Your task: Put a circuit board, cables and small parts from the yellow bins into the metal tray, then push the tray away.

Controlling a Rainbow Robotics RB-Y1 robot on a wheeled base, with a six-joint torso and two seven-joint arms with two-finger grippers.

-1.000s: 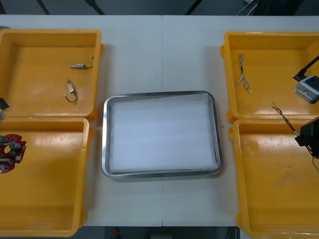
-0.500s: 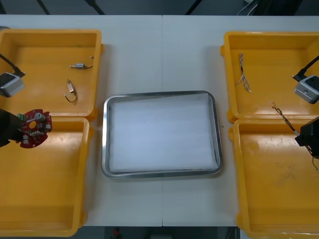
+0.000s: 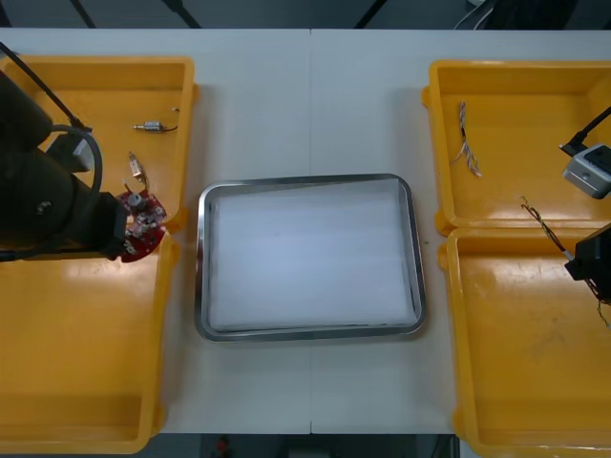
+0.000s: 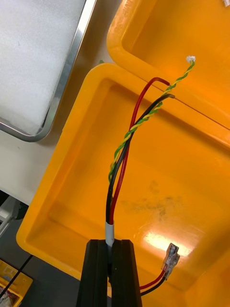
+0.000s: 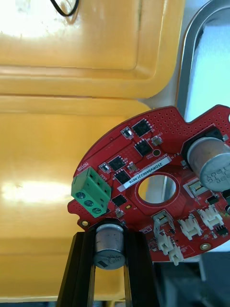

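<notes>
My left gripper (image 3: pixel 127 232) is shut on a round red circuit board (image 3: pixel 143 227) and holds it above the wall between the two left yellow bins, just left of the metal tray (image 3: pixel 202 267). In the left wrist view the fingers (image 5: pixel 81 268) clamp a grey cylinder on the circuit board (image 5: pixel 143 158), with the metal tray's rim (image 5: pixel 184 76) just beyond. My right gripper (image 3: pixel 584 260) hangs over the near right bin (image 3: pixel 516 382), shut on a red, black and yellow-green cable (image 3: pixel 540 222). That cable (image 4: pixel 122 158) rises from the closed right gripper (image 4: pixel 112 268).
Two small metal parts (image 3: pixel 150 126) (image 3: pixel 136 174) lie in the far left bin (image 3: pixel 57 134). A thin cable (image 3: pixel 466 143) lies in the far right bin (image 3: pixel 525 105). The tray is white inside. The near left bin (image 3: pixel 86 363) lies under the left arm.
The left arm has swung in from the table's left edge, carrying the circuit board rightwards to beside the tray. The right arm and its cable have stayed still.
</notes>
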